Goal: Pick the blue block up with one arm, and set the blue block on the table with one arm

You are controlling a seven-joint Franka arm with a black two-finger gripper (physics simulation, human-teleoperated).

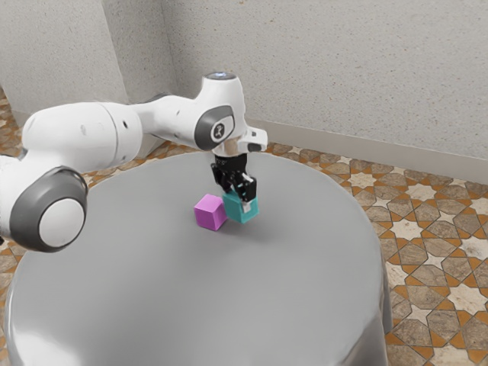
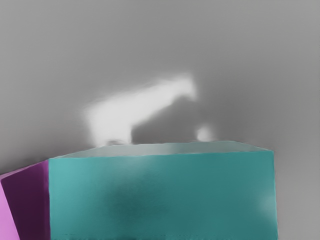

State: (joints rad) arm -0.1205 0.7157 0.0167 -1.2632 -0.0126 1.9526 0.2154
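The hand point(image 1: 242, 197) points down at the blue block point(image 1: 242, 210), close over its top, with a pale part of it in front of one side of the block in the exterior view. I cannot tell whether it is grasping the block or is released around it. The block, more of a teal, is directly beneath the hand, above the round worktop point(image 1: 175, 297); whether its underside meets the surface is unclear. In the wrist view its broad side and a thin, paler strip of its top lie close to the camera.

Just beside it is a purple block point(image 1: 210, 213), on the exterior view's left; whether the two touch I cannot tell. A pale, blurred patch point(image 2: 115, 117) shows on the grey beyond the blue block in the wrist view.

The white and grey arm point(image 1: 84, 136) reaches in from the exterior view's left. Past the smooth grey worktop come a floor point(image 1: 450, 259) of brown and orange tiles with pale stars, and a speckled light wall point(image 1: 328, 69).
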